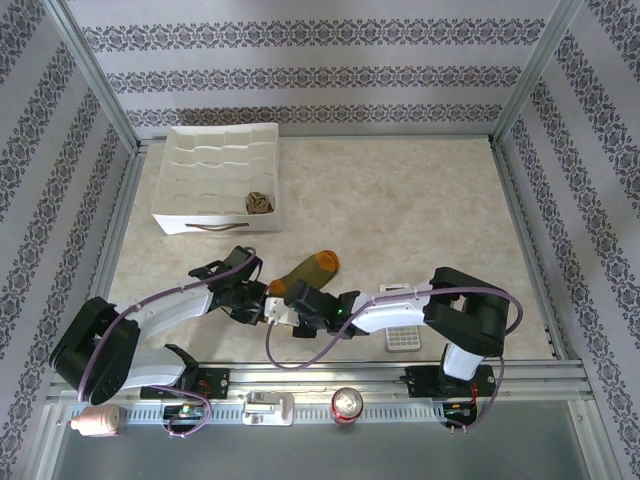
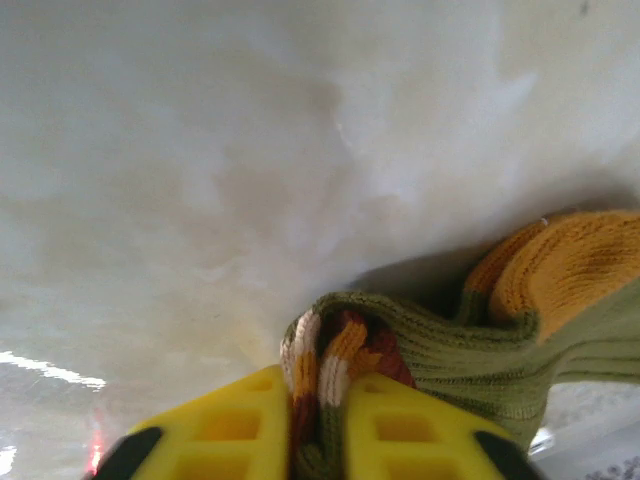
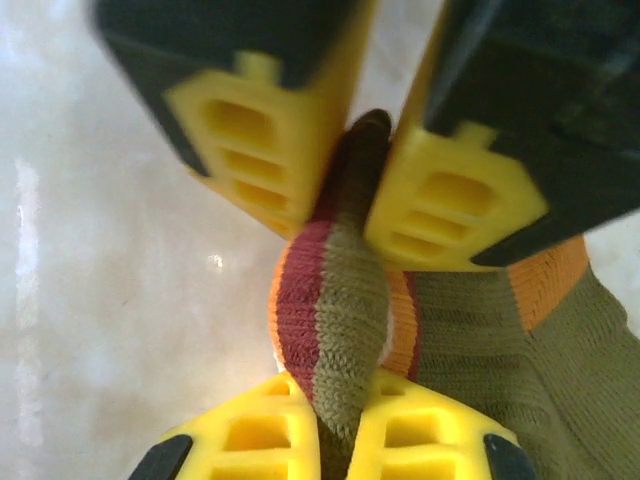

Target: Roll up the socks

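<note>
Green sock (image 1: 312,266) lies on the table (image 1: 420,200), near the front edge at centre, orange toe pointing away. Left gripper (image 2: 320,385) is clamped on its striped cuff; right gripper (image 3: 335,400) is pinched on the same cuff from the opposite side. Argyle sock (image 1: 260,203) sits bundled in a front compartment of the white divider box (image 1: 190,222).
</note>
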